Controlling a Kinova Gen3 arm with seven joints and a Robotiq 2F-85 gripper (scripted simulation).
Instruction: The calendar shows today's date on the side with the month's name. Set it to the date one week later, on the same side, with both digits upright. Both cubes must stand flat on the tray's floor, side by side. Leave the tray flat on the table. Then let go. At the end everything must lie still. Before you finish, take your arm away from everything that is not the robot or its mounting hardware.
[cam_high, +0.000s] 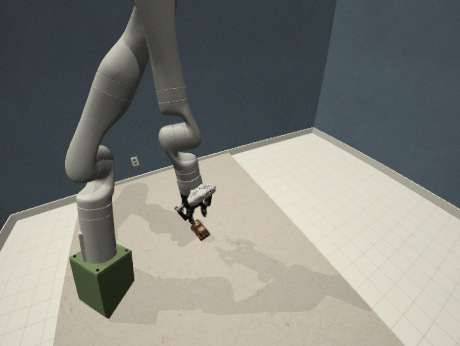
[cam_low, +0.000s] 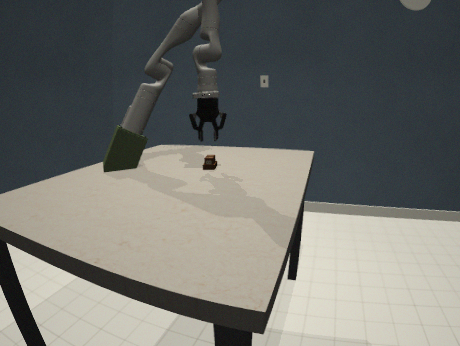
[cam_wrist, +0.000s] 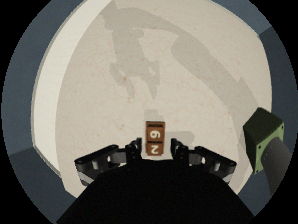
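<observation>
The small brown calendar (cam_low: 210, 166) stands on the table. In the wrist view its two cubes lie in one line: the farther cube (cam_wrist: 155, 134) shows a pale 6 or 9 on top, the nearer cube (cam_wrist: 154, 149) a pale digit like a 2. The front digits and the month's name are too small to read in the top and exterior views. My gripper (cam_high: 198, 217) (cam_low: 208, 139) (cam_wrist: 156, 144) is partly open and empty, pointing down above the calendar. In the wrist view its fingers appear on either side of the nearer cube, but the exterior view shows them clearly higher.
The calendar is on the pale table (cam_high: 270, 320) (cam_low: 150, 225) (cam_wrist: 200, 110). The green base block (cam_high: 102, 282) (cam_low: 125, 150) (cam_wrist: 262, 135) of the arm stands on the left in the top and exterior views, on the right in the wrist view. Shadows of the arm fall across the table.
</observation>
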